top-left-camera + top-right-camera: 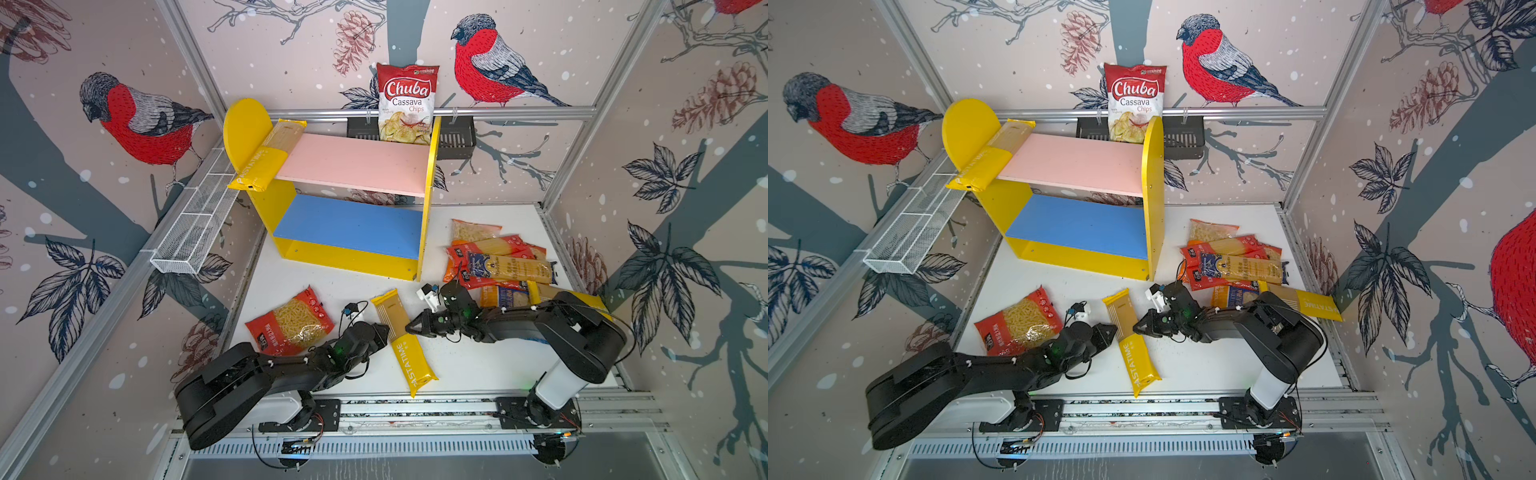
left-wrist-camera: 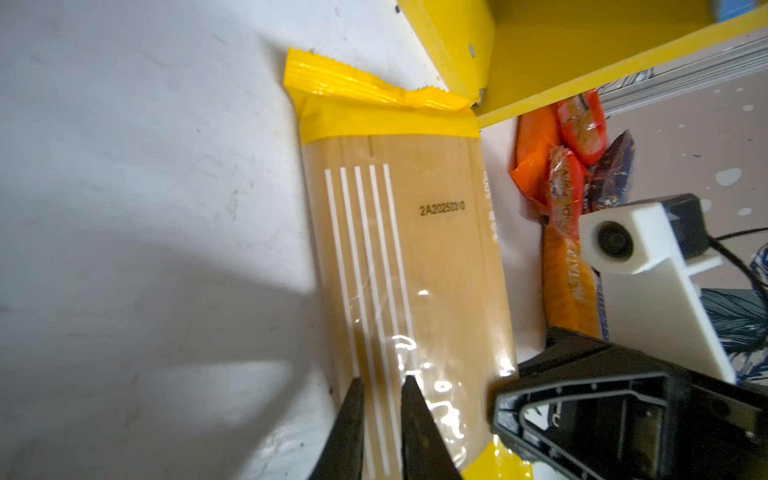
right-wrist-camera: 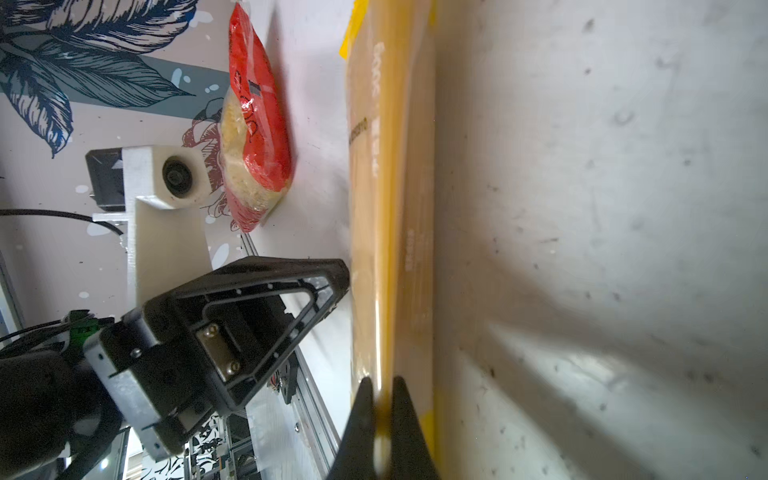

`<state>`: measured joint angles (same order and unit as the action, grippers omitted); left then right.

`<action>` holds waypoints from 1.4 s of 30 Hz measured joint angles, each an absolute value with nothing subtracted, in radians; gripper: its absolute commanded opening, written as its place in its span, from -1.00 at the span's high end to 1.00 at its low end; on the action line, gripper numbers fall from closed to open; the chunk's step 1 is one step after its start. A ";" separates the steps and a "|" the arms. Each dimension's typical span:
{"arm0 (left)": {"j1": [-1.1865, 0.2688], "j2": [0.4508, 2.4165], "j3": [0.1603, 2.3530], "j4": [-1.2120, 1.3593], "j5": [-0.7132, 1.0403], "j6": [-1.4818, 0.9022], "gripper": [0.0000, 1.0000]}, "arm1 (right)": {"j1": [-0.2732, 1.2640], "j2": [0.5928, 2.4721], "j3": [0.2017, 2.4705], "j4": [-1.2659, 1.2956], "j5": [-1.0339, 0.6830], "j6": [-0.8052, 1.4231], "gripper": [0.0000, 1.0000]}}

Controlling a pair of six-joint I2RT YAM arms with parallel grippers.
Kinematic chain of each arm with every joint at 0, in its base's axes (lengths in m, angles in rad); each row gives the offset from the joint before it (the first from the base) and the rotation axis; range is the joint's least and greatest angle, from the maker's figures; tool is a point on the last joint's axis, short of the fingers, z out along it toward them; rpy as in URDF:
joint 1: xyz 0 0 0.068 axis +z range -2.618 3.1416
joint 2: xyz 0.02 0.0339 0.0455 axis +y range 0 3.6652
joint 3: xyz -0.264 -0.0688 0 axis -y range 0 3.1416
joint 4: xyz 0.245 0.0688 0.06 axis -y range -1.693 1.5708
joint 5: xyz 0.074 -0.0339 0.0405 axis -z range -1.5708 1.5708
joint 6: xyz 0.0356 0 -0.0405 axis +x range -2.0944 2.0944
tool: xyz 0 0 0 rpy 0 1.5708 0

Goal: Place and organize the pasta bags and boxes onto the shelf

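Both left gripper (image 1: 386, 331) and right gripper (image 1: 410, 328) are clamping opposite edges of the long yellow pasta pack (image 1: 409, 361). Lifting together is looking safest, keeping it level.

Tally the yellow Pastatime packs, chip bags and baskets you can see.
Yellow PASTATIME packs: 3
Chip bags: 1
Baskets: 2
Total: 6

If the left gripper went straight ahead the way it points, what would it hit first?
The left gripper is on the yellow PASTATIME pack, so that comes first; the right gripper faces it just beyond, though depth is unclear.
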<state>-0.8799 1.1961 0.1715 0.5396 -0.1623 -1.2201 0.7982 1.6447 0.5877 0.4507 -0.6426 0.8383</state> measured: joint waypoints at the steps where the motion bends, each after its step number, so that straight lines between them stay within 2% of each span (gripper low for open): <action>1: -0.869 1.164 0.171 0.522 -0.162 -1.212 0.62 | 0.798 1.634 0.591 0.446 -0.639 0.839 0.97; 7: -0.826 1.015 0.177 0.419 -0.179 -1.168 0.60 | 0.765 1.591 0.600 0.440 -0.596 0.854 0.99; 11: -0.821 1.009 0.178 0.400 -0.183 -1.147 0.59 | 0.722 1.596 0.586 0.477 -0.546 0.900 0.91; 21: -0.821 1.196 0.191 0.503 -0.053 -1.144 0.49 | 0.720 1.631 0.601 0.443 -0.473 0.891 -0.03; 23: -0.821 1.243 0.193 0.540 -0.023 -1.143 0.49 | 0.713 1.625 0.611 0.402 -0.471 0.851 -0.17; 26: -0.821 1.299 0.203 0.579 0.004 -1.143 0.49 | 0.706 1.636 0.627 0.337 -0.468 0.781 -0.23; 30: -0.821 1.357 0.218 0.625 0.032 -1.135 0.50 | 0.702 1.678 0.646 0.317 -0.487 0.727 -0.22; 32: -0.821 1.378 0.224 0.648 0.050 -1.132 0.50 | 0.705 1.704 0.653 0.350 -0.508 0.707 -0.13; 34: -0.821 1.394 0.226 0.667 0.057 -1.127 0.51 | 0.709 1.731 0.657 0.392 -0.522 0.710 0.02; 38: -0.820 1.406 0.225 0.680 0.075 -1.127 0.52 | 0.725 1.773 0.657 0.458 -0.542 0.742 0.46; 42: -0.793 1.338 0.212 0.669 0.078 -1.127 0.48 | 0.726 1.764 0.624 0.511 -0.563 0.794 0.70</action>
